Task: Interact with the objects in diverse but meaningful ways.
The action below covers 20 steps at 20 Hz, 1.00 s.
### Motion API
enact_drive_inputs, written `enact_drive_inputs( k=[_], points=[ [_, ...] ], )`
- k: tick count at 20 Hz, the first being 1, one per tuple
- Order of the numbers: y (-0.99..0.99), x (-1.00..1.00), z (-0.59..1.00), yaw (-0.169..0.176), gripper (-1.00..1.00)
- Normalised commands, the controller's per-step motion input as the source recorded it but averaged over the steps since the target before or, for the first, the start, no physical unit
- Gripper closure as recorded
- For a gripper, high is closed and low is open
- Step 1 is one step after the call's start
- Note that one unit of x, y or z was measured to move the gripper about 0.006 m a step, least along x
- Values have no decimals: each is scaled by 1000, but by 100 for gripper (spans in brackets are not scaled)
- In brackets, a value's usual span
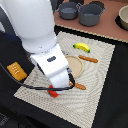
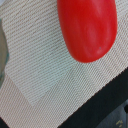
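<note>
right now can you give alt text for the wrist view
A glossy red rounded tomato-like fruit fills the upper part of the frame, lying on a beige woven placemat. A dark surface shows past the mat's edge; part of a gripper finger is visible at the left edge.

The Franka arm (image 1: 35, 25) is glossy white, built of rounded, bulging segments. A black cable (image 1: 37, 88) trails beneath its wrist, and a small dark marking, perhaps a label, sits there.

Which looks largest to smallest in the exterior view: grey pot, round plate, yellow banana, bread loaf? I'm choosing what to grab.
1. Dark grey pot, the largest.
2. Round tan plate, partly hidden by the arm.
3. Golden-orange scored bread loaf.
4. Small yellow banana.
</note>
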Motion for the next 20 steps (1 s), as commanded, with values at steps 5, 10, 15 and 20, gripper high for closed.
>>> enact_drive_inputs(
  k=[5, 10, 15, 20],
  points=[
    [-261, 783, 13, 0, -100],
    [-174, 814, 14, 0, -100],
    [-98, 542, -18, 23, -100],
    [-52, 58, -26, 10, 100]
  ],
)
